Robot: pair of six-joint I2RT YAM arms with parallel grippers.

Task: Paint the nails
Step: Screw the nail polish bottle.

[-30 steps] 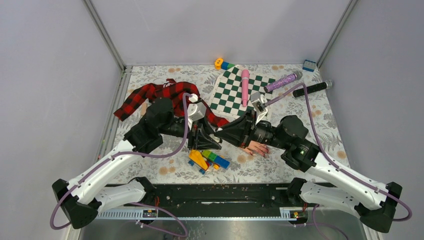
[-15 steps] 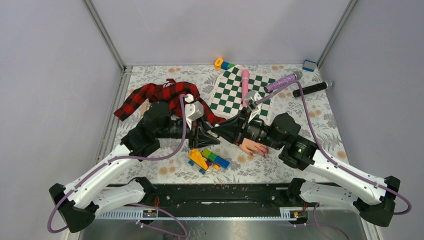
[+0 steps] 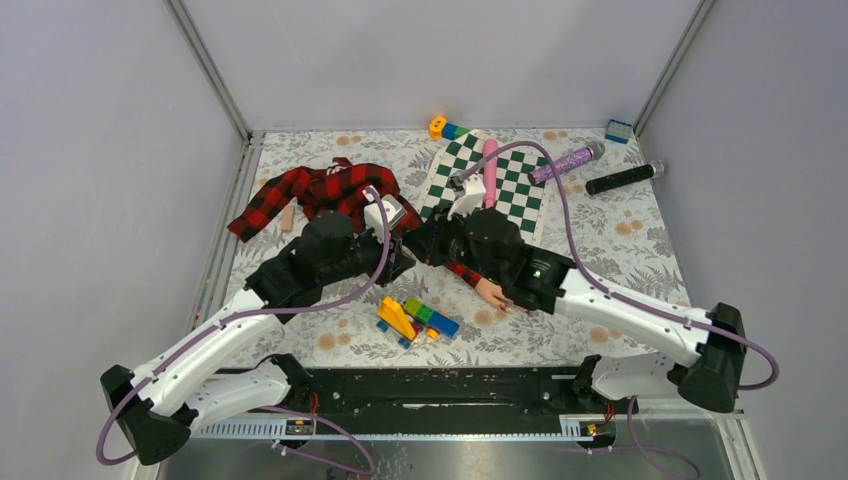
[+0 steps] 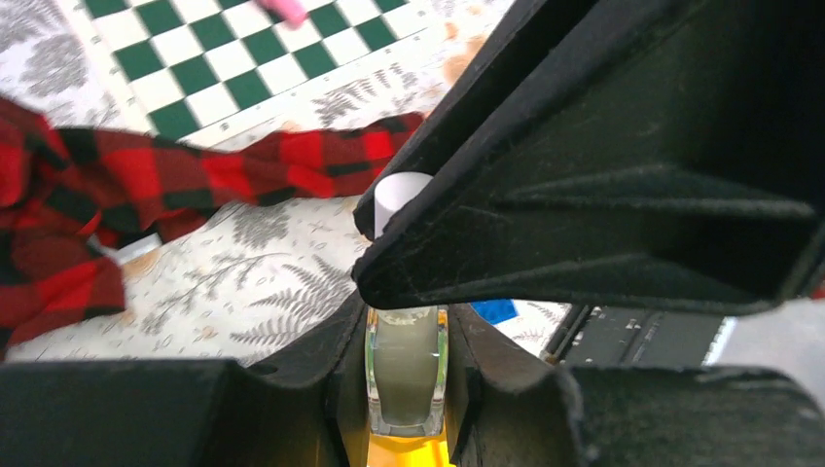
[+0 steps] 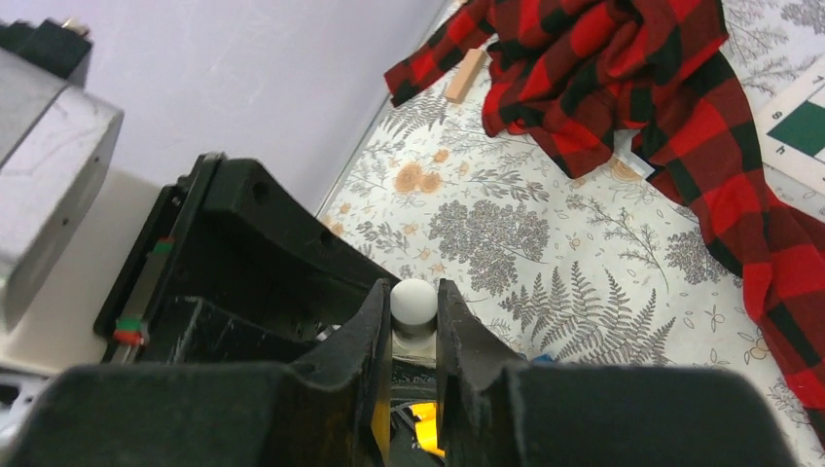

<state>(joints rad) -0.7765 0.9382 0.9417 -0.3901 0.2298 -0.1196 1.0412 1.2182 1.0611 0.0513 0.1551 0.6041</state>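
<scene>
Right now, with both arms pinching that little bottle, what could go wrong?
1. The left fingers clamp the small pale bottle while the right fingers grip its white cap. An off-axis twist could tilt the bottle and spill it.
2. A spill could land on the plaid shirt close by.
3. The right arm is high over the mannequin hand but might knock it if lowered.

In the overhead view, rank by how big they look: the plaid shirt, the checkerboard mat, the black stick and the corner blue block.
1. Plaid shirt, partly covered.
2. Checkerboard mat, also partly covered, so these two are close.
3. Black stick.
4. Blue block.
</scene>
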